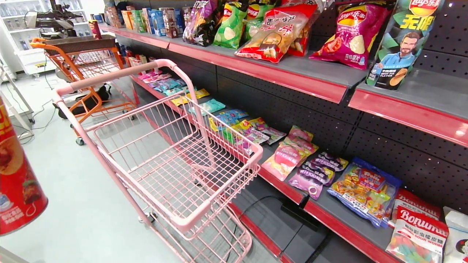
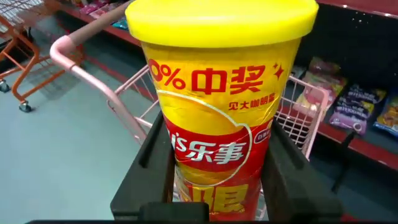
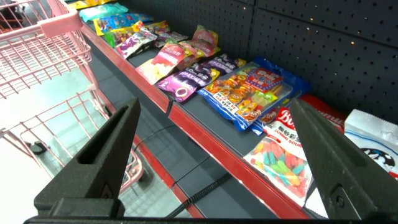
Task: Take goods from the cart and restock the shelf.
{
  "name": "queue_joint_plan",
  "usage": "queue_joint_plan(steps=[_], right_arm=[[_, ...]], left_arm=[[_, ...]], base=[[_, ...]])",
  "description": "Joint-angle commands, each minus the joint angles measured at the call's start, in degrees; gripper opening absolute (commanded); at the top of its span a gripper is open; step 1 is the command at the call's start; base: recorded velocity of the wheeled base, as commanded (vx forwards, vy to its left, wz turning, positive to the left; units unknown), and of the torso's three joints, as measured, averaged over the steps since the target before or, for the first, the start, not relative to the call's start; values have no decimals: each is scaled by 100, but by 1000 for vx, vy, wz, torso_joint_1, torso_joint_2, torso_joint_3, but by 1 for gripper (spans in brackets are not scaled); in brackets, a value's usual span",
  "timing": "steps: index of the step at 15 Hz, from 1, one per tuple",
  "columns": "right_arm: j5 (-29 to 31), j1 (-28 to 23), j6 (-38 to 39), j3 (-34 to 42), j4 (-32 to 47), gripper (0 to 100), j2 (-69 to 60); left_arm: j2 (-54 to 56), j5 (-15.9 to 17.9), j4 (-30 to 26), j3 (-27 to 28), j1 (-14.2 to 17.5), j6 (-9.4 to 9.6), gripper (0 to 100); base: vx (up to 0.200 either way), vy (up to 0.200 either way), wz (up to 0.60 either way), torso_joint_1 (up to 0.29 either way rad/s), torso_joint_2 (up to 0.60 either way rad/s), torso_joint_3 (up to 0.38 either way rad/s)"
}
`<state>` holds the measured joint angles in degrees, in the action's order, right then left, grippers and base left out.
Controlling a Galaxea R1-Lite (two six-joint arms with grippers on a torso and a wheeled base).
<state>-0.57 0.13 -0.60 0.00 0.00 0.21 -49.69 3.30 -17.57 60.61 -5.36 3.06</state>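
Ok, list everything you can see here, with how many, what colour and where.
can: one, red with yellow lid, held beside the pink cart
pink cart: one, pink, in front of the shelves
orange cart: one, orange, farther down the aisle
chip bags: several, purple, green, red, magenta, on the upper shelf
candy packets: many, mixed colours, lying on the lower shelf
left gripper: one, black, shut on the can
right gripper: one, black, open, above the lower shelf
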Motion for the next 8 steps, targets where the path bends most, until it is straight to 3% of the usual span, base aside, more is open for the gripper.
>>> queue_joint_plan(steps=[1,8], right_arm=[[-4,4,-2,0,0,100,-3],[5,4,-2,0,0,100,-3]], left_arm=[[733,-32,96,-533,9,-7,0],[1576,-40,113,-1421,0,54,0]], base=[[0,0,0,0,0,0],[0,0,0,10,-45,-35]])
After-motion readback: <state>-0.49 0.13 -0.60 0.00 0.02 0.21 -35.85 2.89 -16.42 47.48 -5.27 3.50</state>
